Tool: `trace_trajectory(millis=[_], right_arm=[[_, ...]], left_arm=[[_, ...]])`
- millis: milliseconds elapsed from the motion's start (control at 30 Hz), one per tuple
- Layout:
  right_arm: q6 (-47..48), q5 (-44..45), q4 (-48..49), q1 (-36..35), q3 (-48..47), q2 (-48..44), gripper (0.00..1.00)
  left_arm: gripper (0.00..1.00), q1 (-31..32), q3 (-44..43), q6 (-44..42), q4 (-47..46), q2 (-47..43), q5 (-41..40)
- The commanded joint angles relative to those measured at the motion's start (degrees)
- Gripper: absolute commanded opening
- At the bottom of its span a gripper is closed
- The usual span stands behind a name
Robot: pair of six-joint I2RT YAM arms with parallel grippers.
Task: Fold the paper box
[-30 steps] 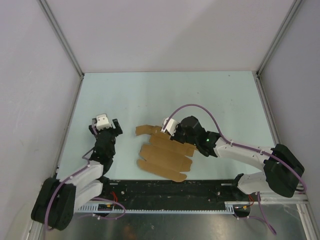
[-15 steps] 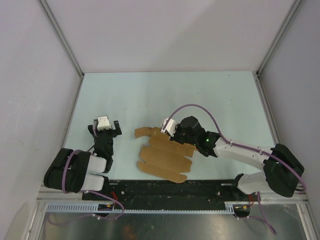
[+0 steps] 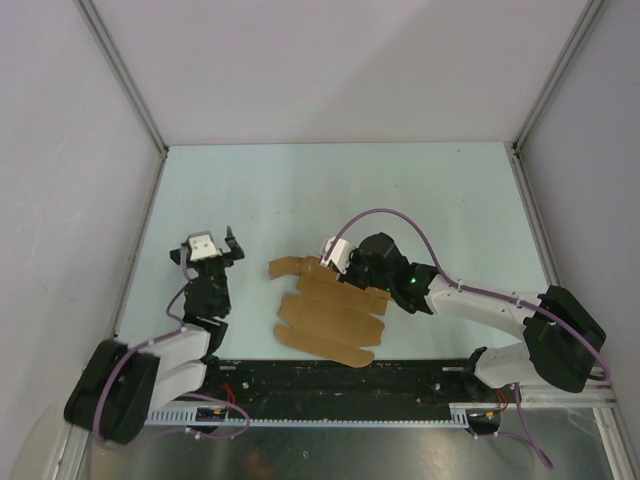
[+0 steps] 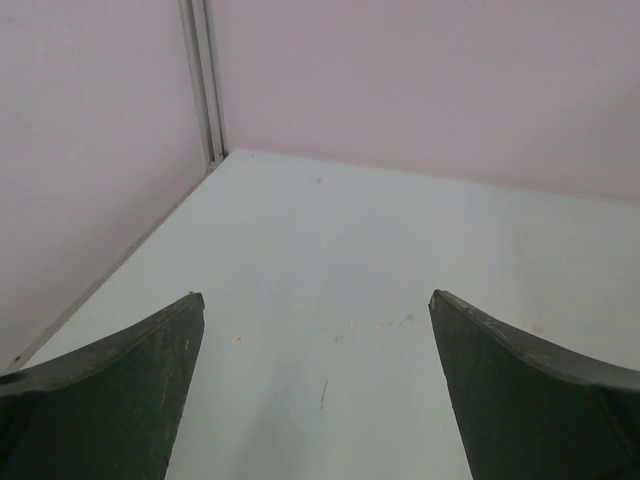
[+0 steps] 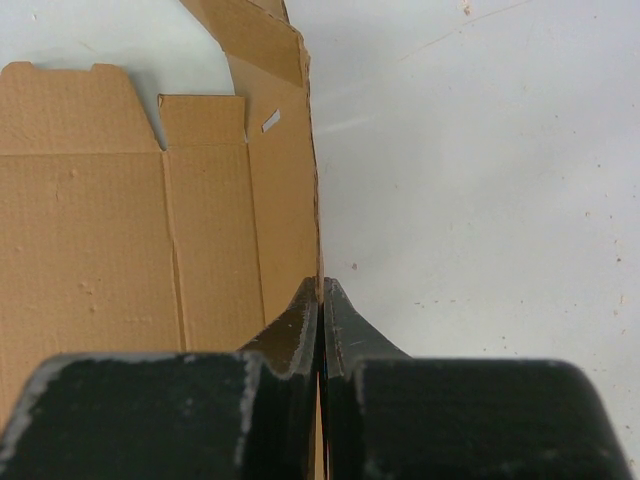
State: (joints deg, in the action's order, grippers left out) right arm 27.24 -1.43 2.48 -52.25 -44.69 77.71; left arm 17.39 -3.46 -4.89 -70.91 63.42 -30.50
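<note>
Paper box (image 3: 325,315) lies spread by the near edge of your white-walled counter (image 3: 350,190), right pincer (image 5: 321,288) pinching its rim, left pincer (image 4: 315,300) gaping empty.

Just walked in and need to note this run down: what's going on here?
Two robot arms are working on a brown paper box, which is an unfolded die-cut sheet lying on the table. The right gripper is shut on one edge of the sheet, pinching the cardboard between its fingers. The left gripper is wide open and empty, over bare table to the left of the sheet. Nothing has taken a box shape yet.
</note>
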Motion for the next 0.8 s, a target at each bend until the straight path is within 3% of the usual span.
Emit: trace_trajectory(millis=[0, 33, 67, 167, 367, 567, 767], right_arm=[[0.2, 1.2, 0.1, -0.5, 0.1, 0.3, 0.0], [0.4, 1.3, -0.1, -0.5, 0.1, -0.1, 0.0], [0.4, 3.0, -0.5, -0.6, 0.1, -0.4, 0.0], [1.1, 4.6, -1.7, -0.5, 0.2, -1.9, 0.0], [4.3, 6.9, -2.2, -0.5, 0.2, -3.7, 0.0], [8.5, 10.9, -4.5, -0.5, 0.5, -3.6, 0.0], [11.0, 13.7, -1.1, -0.4, 0.5, -3.4, 0.0]], left_arm=[[1.0, 3.8, -2.6, 2.8, 9.0, -10.1, -11.8], [1.0, 3.9, -4.1, 4.5, 12.9, -14.5, -11.8], [1.0, 3.9, -5.3, 10.0, 23.7, -16.6, -11.6], [1.0, 3.7, -9.8, 14.9, 35.9, -19.0, -9.4], [1.0, 2.7, -14.3, 18.2, 41.2, -15.3, -0.6], [1.0, -2.3, -19.0, 22.5, 41.6, -9.0, 15.7], [1.0, -2.9, -23.0, 23.3, 42.0, -2.1, 23.1]])
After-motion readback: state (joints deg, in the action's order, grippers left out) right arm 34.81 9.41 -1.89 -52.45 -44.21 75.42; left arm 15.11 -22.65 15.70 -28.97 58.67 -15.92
